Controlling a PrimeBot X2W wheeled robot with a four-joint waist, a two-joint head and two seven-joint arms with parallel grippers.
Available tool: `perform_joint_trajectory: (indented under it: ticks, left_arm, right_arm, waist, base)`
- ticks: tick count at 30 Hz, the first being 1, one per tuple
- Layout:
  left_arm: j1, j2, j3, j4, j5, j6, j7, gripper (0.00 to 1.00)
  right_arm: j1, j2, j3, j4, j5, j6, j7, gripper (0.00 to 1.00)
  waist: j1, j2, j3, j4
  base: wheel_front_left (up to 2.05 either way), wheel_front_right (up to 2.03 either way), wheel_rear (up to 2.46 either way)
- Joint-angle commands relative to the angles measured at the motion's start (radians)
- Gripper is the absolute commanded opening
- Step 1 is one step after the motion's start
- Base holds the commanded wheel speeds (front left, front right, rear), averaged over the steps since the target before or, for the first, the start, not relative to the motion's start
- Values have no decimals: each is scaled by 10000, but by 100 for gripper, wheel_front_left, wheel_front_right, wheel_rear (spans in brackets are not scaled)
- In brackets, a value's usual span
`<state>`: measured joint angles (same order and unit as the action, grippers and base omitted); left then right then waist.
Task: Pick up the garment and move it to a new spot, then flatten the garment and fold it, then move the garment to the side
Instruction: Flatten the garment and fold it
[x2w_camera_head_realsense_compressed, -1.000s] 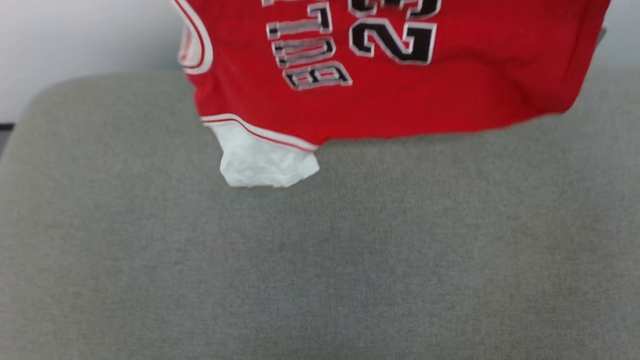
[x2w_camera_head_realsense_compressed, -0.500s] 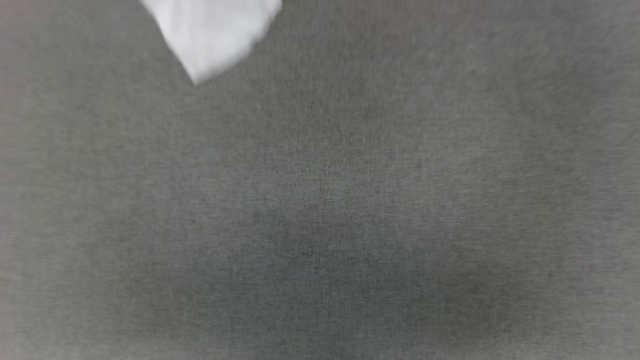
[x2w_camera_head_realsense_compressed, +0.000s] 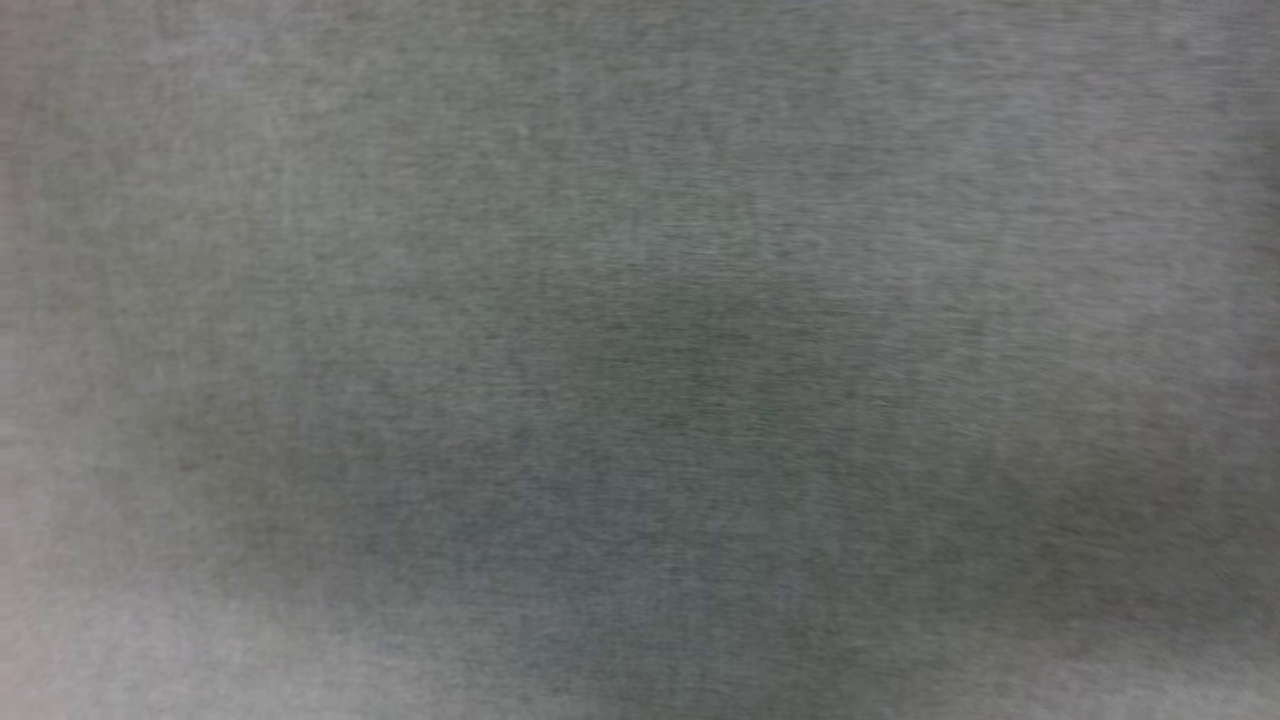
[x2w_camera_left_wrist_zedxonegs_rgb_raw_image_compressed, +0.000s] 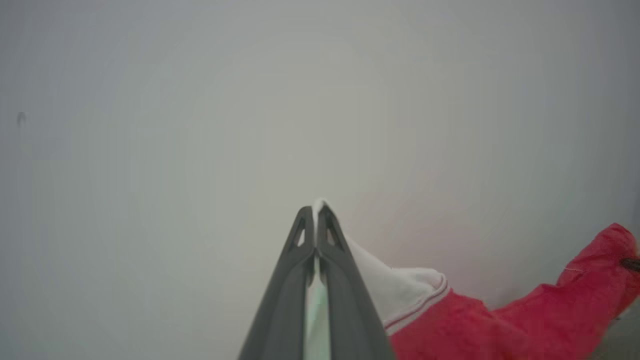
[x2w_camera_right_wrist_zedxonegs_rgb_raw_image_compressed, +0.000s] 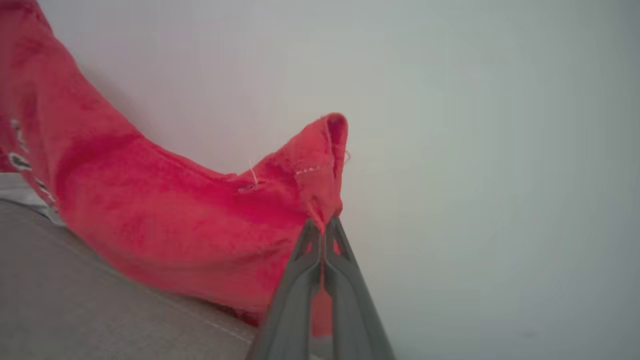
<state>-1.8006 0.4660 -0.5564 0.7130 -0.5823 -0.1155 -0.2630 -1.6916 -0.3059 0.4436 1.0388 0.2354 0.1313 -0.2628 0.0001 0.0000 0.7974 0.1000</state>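
Garment (x2w_camera_right_wrist_zedxonegs_rgb_raw_image_compressed: 175, 210) slung between two closed grippers, over grey surface (x2w_camera_right_wrist_zedxonegs_rgb_raw_image_compressed: 75, 310).
Left gripper (x2w_camera_left_wrist_zedxonegs_rgb_raw_image_compressed: 316, 212) clamps flat on a white edge; right gripper (x2w_camera_right_wrist_zedxonegs_rgb_raw_image_compressed: 324, 225) clamps on a red stitched corner. Cloth sags in the middle, lowest part near or touching the surface, cannot tell which. Judged light, limp, non-fragile; thin pinches may slip, so hemmed corners and striped trim are the best holds.
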Motion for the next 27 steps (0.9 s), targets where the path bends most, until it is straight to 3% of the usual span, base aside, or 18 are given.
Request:
perform_joint_trajectory:
  ticks: [1, 7, 13, 19, 27]
  left_arm:
    - [562, -74, 329, -65, 100, -78, -8, 0]
    - [1692, -290, 462, -316, 6, -153, -3, 0]
    - [3220, 177, -1379, -756, -1208, -154, 3, 0]
    - [4519, 935, -3263, -1674, -3055, -156, 773, 0]
    - [6375, 1843, -4476, -2783, -4428, -157, 1025, 0]
  right_arm:
    - [224, -15, -49, -44, -158, -10, -21, 0]
    - [700, -167, 146, -54, -93, -10, -18, 0]
    - [1712, -456, 789, -269, 678, -10, -15, 0]
    - [3288, -1417, 1513, -1231, 1920, -10, -12, 0]
    - [6298, -3035, 1933, -3238, 3674, -10, 385, 0]
  waist:
    - [-1, 0, 264, 633]
    - [-1, 0, -103, 886]
    - [-1, 0, -1021, 1139]
    - [-1, 0, -2150, 1265]
    - [-1, 0, -3577, 1231]
  base:
    - [0, 0, 0]
    - [0, 0, 0]
    - [0, 0, 0]
    - [0, 0, 0]
    - [0, 0, 0]
